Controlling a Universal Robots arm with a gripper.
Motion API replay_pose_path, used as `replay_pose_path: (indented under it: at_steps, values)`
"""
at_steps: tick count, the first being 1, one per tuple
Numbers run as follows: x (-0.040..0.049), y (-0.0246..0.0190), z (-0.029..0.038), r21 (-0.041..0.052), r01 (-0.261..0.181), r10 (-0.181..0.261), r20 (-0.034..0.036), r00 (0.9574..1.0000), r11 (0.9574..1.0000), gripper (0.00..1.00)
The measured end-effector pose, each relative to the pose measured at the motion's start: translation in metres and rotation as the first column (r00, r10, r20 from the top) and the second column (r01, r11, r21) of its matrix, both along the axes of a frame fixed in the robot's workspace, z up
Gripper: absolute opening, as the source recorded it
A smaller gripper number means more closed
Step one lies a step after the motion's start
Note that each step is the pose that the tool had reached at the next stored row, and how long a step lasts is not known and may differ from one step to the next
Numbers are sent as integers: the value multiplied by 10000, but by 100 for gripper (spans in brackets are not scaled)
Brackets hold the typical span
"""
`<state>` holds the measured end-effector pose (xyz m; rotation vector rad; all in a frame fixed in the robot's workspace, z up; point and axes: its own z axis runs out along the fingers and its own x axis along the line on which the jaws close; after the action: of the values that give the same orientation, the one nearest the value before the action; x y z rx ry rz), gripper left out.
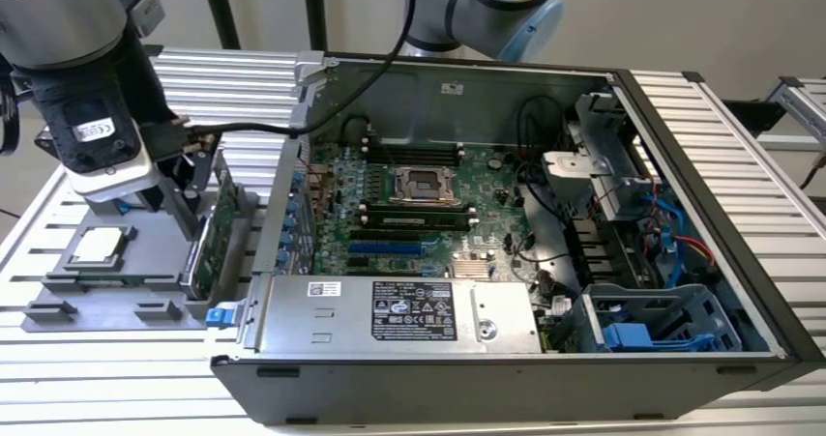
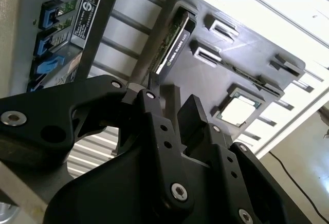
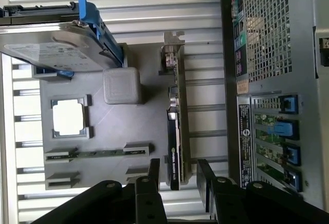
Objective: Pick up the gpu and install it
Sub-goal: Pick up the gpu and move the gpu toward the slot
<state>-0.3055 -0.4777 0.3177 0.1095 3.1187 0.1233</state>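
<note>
Gripper (image 3: 178,166) over gpu (image 3: 175,126), fingers (image 3: 204,172) spread wide, holding nothing; card stands on edge in grey holder (image 3: 123,129), lined up with gap between fingers. Good grasp likely needs card centred, fingers parallel to board faces, squeeze even, no tilt against slot.

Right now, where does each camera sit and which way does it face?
Exterior view: off the arm, raised, looking down into the open case; the arm shows at the exterior view's left, over the tray.
First wrist view: on the wrist, looking down past the open gripper at the gpu standing on edge in the tray.
Second wrist view: on the wrist, looking obliquely past the gripper at the same gpu.
Shared: both wrist views show gripper, gpu, tray and cpu.
</note>
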Motion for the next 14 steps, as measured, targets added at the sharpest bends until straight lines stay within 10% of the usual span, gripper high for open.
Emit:
replay_pose_path:
  at_steps: [14]
  values:
    - [0, 0, -61, -1, 0, 0, -1, 10000, 10000, 100]
